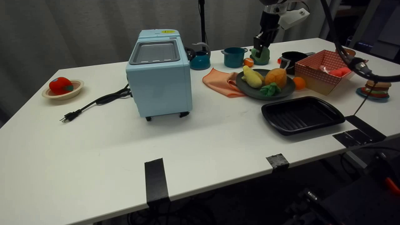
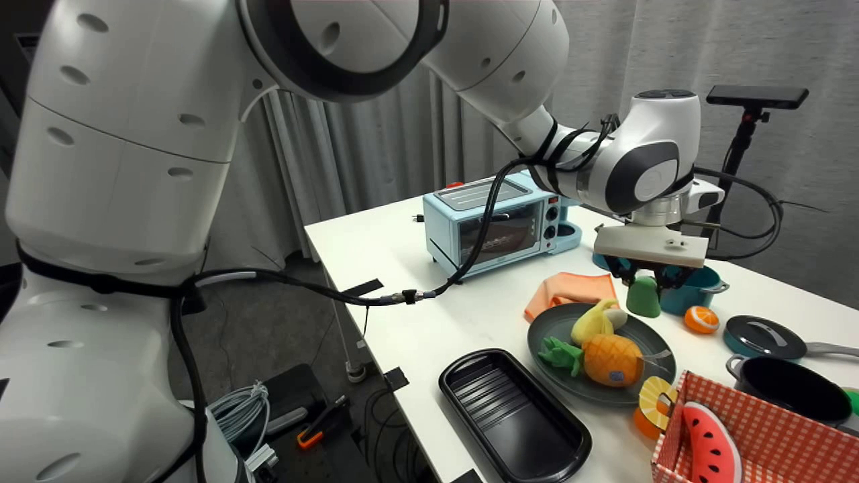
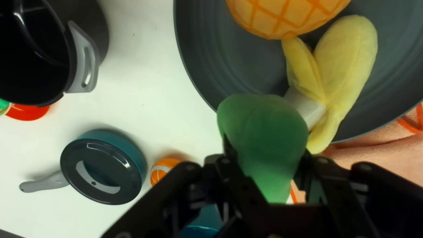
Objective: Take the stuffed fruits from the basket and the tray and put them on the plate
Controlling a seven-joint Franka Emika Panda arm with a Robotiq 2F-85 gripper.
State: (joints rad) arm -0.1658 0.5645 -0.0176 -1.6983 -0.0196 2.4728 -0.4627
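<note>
While the fingers (image 3: 236, 173) held a green plush fruit (image 3: 264, 132) aloft near the edge of the dark plate (image 3: 228, 62), letting go too soon could have dropped it onto the tabletop (image 3: 148, 82), and a landing against the plush banana (image 3: 338, 76) might have rolled it off.

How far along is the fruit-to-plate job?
Done, it seems: the plush pineapple and banana lie on the plate, and no fruit shows in the tray. In hand: the gripper holds a green plush fruit, not yet on the plate. Left, apparently: the watermelon slice in the basket, whose floor is partly hidden.
</note>
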